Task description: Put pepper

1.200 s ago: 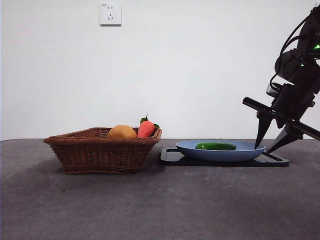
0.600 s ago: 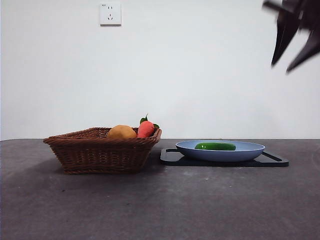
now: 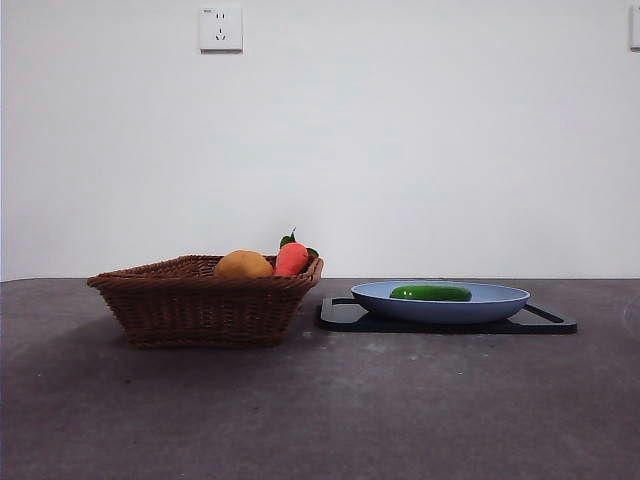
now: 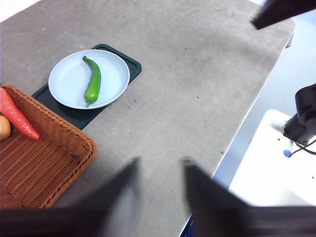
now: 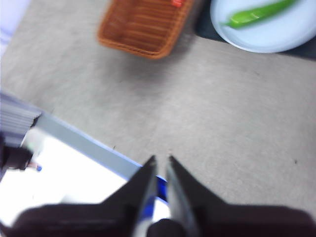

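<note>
The pepper (image 3: 431, 293) is a glossy green, elongated vegetable lying in the blue plate (image 3: 500, 300) on a black tray (image 3: 345, 315). It also shows in the left wrist view (image 4: 92, 81) and the right wrist view (image 5: 256, 15). My left gripper (image 4: 159, 165) is open and empty, high above the table's near edge. My right gripper (image 5: 160, 160) has its jaws almost together and holds nothing, high above the table and far from the plate (image 5: 269, 37). Neither gripper shows in the front view.
A brown wicker basket (image 3: 200, 300) stands left of the tray, holding a round yellow-orange fruit (image 3: 243, 265) and a red pointed vegetable (image 3: 292, 258). The table's edge (image 4: 237, 143) drops off to a white stand below. The other arm's dark tip (image 4: 276, 12) shows in the left wrist view.
The gripper at the plate's right edge rose up and out through the top right of the front view. The pepper stayed in the plate.
</note>
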